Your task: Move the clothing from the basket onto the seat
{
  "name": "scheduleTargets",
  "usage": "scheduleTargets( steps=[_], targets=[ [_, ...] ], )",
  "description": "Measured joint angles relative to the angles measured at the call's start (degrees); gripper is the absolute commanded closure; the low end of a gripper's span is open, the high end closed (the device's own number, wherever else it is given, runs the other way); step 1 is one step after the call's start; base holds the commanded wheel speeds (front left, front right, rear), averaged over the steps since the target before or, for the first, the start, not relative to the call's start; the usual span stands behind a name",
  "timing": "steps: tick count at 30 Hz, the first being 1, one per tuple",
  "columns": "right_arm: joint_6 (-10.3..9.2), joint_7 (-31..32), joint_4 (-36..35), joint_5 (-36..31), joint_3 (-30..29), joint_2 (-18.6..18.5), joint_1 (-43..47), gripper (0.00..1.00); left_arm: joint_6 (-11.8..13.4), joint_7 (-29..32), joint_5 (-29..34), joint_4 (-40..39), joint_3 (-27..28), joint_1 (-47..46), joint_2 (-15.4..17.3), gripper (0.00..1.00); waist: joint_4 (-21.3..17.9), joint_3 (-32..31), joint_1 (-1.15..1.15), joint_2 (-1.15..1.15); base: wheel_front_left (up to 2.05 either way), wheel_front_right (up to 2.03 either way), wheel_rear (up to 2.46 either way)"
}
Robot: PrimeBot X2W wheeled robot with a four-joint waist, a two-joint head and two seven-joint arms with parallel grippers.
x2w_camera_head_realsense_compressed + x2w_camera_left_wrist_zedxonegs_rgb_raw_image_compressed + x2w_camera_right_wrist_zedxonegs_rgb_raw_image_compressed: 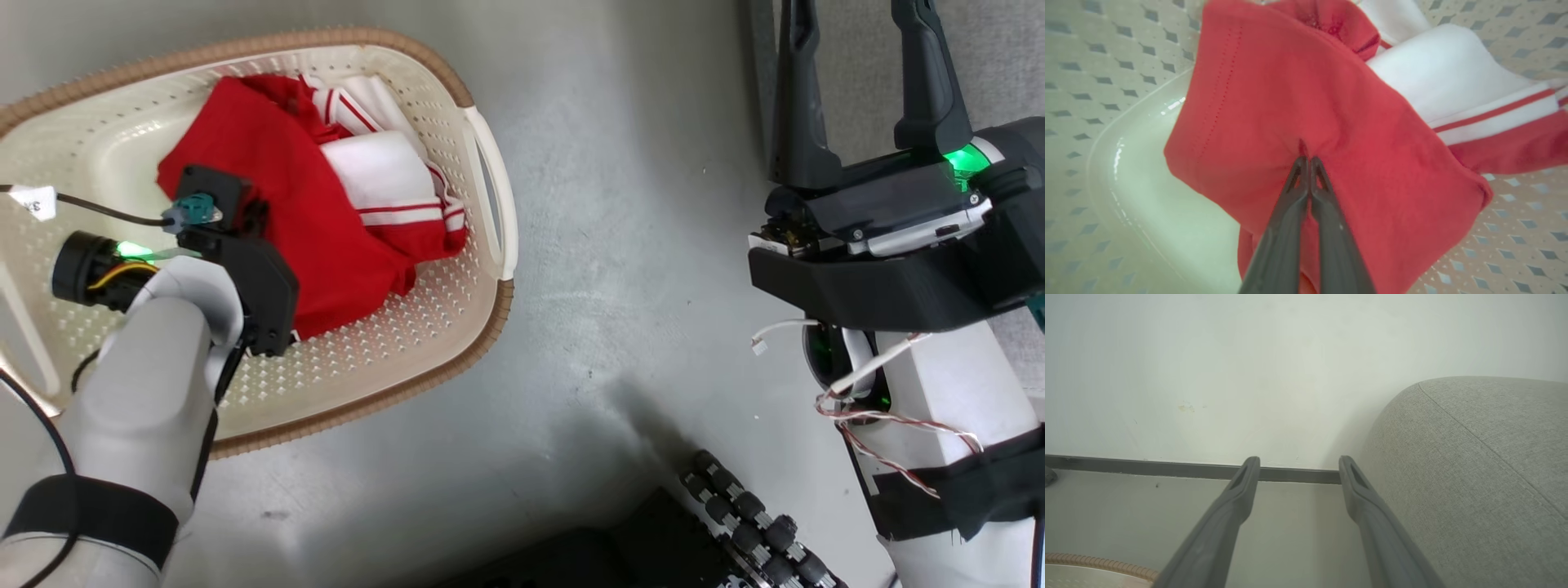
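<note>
The clothing (269, 163), red jerseys with white striped panels, lies bunched in the cream basket (457, 359) at the left of the head view. My left arm reaches down into the basket. In the left wrist view my left gripper (1306, 161) is shut, pinching a fold of the red clothing (1290, 94) above the basket's bottom (1147, 196). My right gripper (1297, 462) stands open and holds nothing, off to the right of the basket and beside the grey seat (1474, 477). A corner of that seat (1012, 57) sits at the head view's top right.
Grey floor (620, 245) separates the basket from the seat. My dark base with its roller wheels (751, 523) sits at the bottom middle. A pale wall with a dark skirting strip (1167, 467) rises behind. The basket's rim (1098, 563) lies off to the left of the right fingers.
</note>
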Motion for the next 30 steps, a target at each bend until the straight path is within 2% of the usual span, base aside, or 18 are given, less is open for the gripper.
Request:
scheduleTargets(
  steps=[15, 30],
  targets=[
    [0.18, 0.0, 6.1, 0.6, -1.0, 0.0, -0.4, 0.0, -0.5, -7.4, -3.1, 1.9, 0.6, 4.8, -3.7, 1.0, 2.3, -8.6, 0.0, 0.0, 0.0, 0.0, 0.0],
    [2.19, 0.0, 12.7, 2.6, -2.9, -0.3, 2.8, 0.0, -0.9, -13.2, -6.1, 2.9, 0.9, 10.4, -6.8, 1.0, 5.1, -20.5, -0.01, 0.0, 0.0, 0.0, 0.0]
  ],
)
